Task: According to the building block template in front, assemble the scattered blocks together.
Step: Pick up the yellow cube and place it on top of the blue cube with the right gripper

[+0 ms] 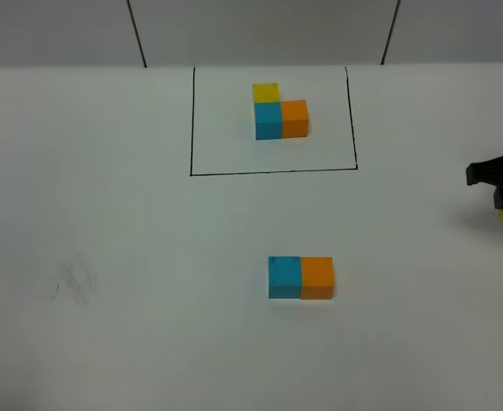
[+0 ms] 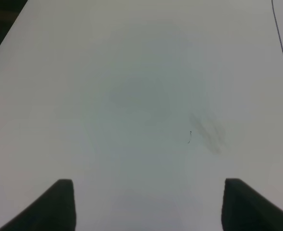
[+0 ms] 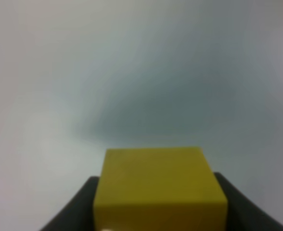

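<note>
Plainly, the right gripper (image 3: 158, 214) has its two black fingers (image 3: 71, 209) closed on the sides of a small, plain yellow cube (image 3: 158, 185). The cube sits between them, at the far right edge of the high view.

Well apart from those fingers, off to their left, a small cyan cube (image 1: 284, 276) and a small orange cube (image 1: 316, 277) lie touching side by side. Farther out from the fingers is the building block template (image 1: 277, 113), an L of yellow, cyan and orange cubes inside a thin black drawn rectangle.

Judging by that L, the yellow cube belongs against the far face of the cyan one.

- **Knocking the pair:** coming in too low or too close could push the pair apart or skew it, since both cubes sit loose on a smooth top.
- **A gap:** if a finger ends up between yellow and cyan, the faces cannot meet and a gap is left.
- **Twisting:** only part of the cube shows in the wrist view, so a shallow hold that lets it twist cannot be ruled out.
- **Wrong neighbour:** setting it behind the orange cube would break the pattern.

The left gripper (image 2: 148, 207) has its fingers spread wide with nothing between them.

The white matte table (image 1: 106, 342) is bare ahead of the left fingertips except for a faint grey smudge (image 2: 209, 134). Beyond the table's far edge is a pale grey wall (image 1: 260, 30) crossed by two thin dark lines.
</note>
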Controlling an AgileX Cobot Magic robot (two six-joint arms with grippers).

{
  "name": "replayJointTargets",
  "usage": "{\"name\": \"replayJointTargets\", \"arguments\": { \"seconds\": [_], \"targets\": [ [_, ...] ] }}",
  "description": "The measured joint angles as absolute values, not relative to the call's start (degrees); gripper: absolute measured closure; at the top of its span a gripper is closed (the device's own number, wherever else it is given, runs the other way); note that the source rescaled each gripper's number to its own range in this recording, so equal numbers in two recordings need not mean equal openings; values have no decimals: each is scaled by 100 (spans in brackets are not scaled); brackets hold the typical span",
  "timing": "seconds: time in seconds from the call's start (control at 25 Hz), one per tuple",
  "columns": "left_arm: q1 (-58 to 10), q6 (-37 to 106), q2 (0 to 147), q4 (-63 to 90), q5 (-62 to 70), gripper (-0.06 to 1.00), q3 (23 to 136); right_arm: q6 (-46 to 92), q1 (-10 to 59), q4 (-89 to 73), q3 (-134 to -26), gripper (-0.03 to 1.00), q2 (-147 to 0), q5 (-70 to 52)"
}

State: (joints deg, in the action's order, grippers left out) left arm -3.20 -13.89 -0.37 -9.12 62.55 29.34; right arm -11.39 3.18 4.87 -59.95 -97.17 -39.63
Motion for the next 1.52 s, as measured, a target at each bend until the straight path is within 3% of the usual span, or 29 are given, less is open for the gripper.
{"name": "replayJointTargets", "arguments": {
  "seconds": [0.44,0.68,1.08,1.52],
  "targets": [
    [-320,-1389,-37,-912,6255,49,2934,-3654,2160,1147,-6959,75,-9944,-4733],
    [-320,-1389,-37,-912,6255,49,2934,-4214,2864,1179,-7589,75,-10545,-4923],
    [-320,-1389,-37,-912,6255,49,2934,-4662,3684,1179,-8447,75,-11481,-5290],
    [-320,-1394,-37,-912,6255,49,2934,-5049,4329,1381,-8534,75,-11546,-5072]
  ]
}}
